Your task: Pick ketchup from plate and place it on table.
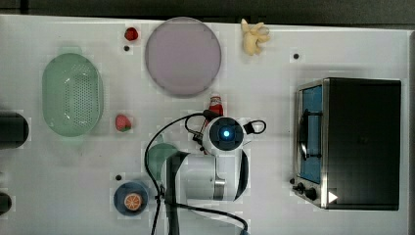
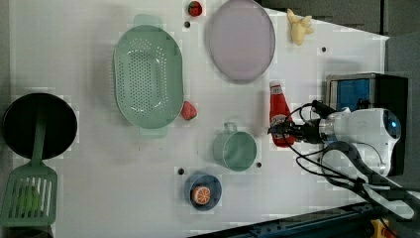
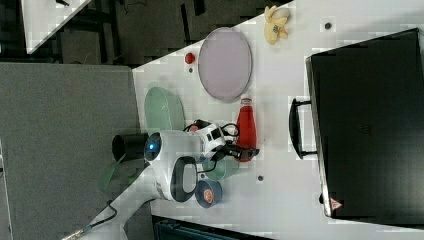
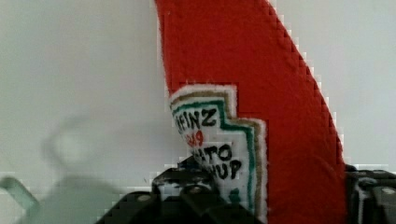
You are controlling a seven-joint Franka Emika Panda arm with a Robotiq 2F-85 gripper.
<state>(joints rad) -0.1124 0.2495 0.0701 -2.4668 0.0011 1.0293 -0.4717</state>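
Note:
The ketchup is off the plate, stretched out over the white table, its white cap pointing at the plate's rim. The pale lilac plate is bare. My gripper holds the bottle at its base end, one finger against each side. In the wrist view the red body and white label stand between the fingers. Whether the bottle rests on the table, I cannot tell.
A green cup sits close beside the gripper, with a blue dish holding an orange slice past it. A toaster oven stands at the top view's right. A green basket, strawberry, red ball and banana lie around the plate.

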